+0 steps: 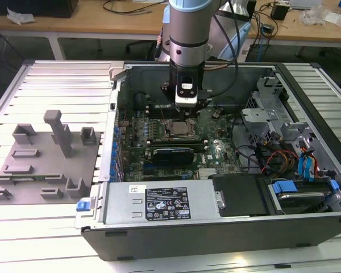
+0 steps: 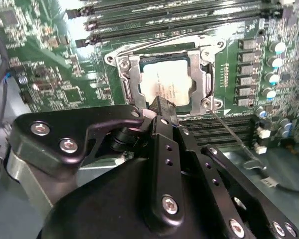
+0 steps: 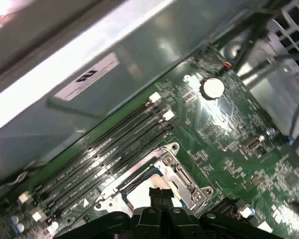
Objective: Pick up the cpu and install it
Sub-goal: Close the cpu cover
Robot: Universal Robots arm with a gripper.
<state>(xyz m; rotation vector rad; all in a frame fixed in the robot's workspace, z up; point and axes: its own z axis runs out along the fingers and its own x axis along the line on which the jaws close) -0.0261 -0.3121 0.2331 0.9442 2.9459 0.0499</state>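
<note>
In socket (image 2: 125, 74), lying flat: cpu (image 2: 165, 82); pincer (image 2: 159, 103) pinched together, holding nothing, tips just over cpu's edge. Looks like seating check: press straight down, lightly, no sideways drag

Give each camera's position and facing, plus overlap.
Exterior view: off-arm, raised, looking down into the open computer case; arm and gripper show.
First wrist view: near wrist, facing motherboard and memory slots; gripper shows.
Second wrist view: near wrist, facing the cpu in its socket; gripper body shows.
Shared: all three see the socket.
</note>
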